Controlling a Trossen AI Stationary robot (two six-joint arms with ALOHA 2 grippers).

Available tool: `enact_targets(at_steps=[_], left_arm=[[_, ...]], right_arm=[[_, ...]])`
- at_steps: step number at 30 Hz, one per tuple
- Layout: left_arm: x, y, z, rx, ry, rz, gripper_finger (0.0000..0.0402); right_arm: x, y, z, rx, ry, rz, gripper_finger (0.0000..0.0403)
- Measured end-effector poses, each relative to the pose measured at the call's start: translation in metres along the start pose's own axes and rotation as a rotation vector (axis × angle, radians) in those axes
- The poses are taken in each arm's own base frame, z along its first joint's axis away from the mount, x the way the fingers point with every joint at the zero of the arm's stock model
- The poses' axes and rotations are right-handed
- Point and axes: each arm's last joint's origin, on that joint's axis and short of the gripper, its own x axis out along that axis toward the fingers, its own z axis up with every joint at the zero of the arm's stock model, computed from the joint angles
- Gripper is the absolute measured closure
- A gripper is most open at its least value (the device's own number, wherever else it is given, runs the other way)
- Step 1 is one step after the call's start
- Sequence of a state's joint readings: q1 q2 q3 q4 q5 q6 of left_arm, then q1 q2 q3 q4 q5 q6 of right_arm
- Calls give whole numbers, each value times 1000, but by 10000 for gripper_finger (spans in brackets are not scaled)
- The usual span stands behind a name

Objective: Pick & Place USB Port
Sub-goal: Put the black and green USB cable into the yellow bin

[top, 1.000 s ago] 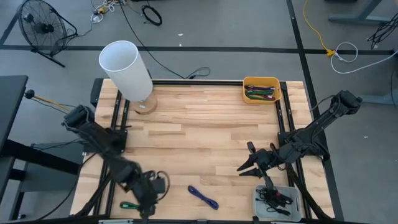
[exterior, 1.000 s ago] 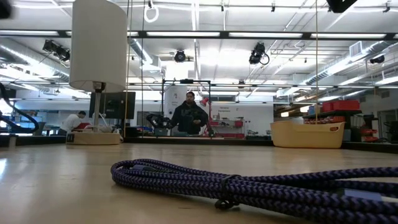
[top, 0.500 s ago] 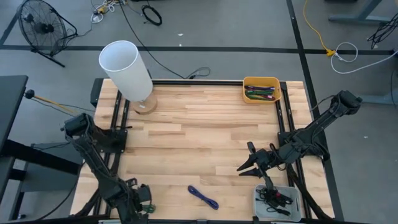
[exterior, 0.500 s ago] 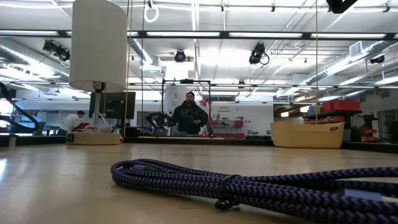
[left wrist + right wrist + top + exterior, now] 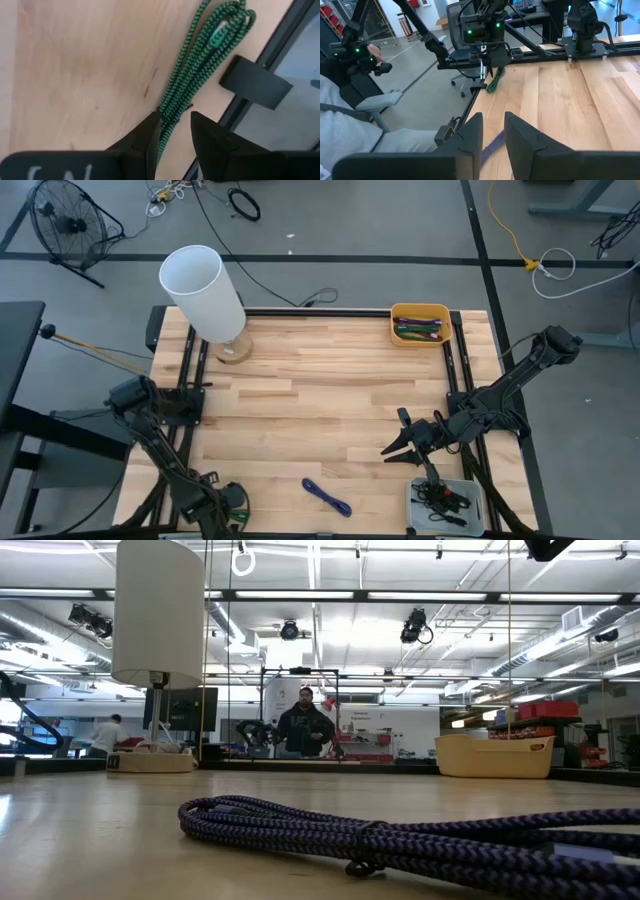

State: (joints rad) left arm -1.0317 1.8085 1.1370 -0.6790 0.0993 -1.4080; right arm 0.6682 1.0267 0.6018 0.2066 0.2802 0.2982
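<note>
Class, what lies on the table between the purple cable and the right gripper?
Nothing: in the high view, only bare wood separates the purple cable from the right gripper.

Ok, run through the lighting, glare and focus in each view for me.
High view: even light, sharp across the table, soft shadows only. Low view: bright ceiling lights glare overhead, and the purple cable close to the lens is slightly soft. Left wrist view: the green cable is crisp, the near fingers blurred. Right wrist view: the tabletop is sharp, the near fingers soft.
</note>
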Motion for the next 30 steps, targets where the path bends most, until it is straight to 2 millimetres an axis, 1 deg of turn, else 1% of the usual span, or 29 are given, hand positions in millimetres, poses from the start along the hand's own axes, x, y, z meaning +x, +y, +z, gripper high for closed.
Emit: enact_targets(at_steps=[5, 10, 13, 18, 20, 21, 23, 24, 28, 30], left_arm=[[2, 1, 2, 12, -36, 17, 287], [14, -1, 5, 19, -15, 23, 287], [20, -5, 6, 53, -4, -2, 287], [22, -4, 8, 122, -32, 15, 291], [22, -2, 8, 153, -34, 37, 308], [22, -2, 8, 174, -28, 37, 324], [22, -1, 8, 190, -18, 48, 370], [22, 1, 9, 186, -15, 60, 383], [21, 2, 12, 169, -29, 70, 392], [18, 2, 18, 152, -31, 82, 393]], right_arm=[[0, 0, -1, -1, 5, -2, 321], [0, -1, -3, -6, 26, -8, 321], [0, -1, -4, -8, 39, -12, 321], [0, -1, -4, -10, 43, -13, 321], [0, -1, -4, -10, 43, -13, 321], [0, -1, -4, -10, 44, -13, 321], [0, -1, -5, -11, 46, -14, 321], [0, -1, -5, -11, 46, -14, 321], [0, -1, -5, -12, 48, -15, 321], [0, -2, -5, -16, 48, -22, 321]])
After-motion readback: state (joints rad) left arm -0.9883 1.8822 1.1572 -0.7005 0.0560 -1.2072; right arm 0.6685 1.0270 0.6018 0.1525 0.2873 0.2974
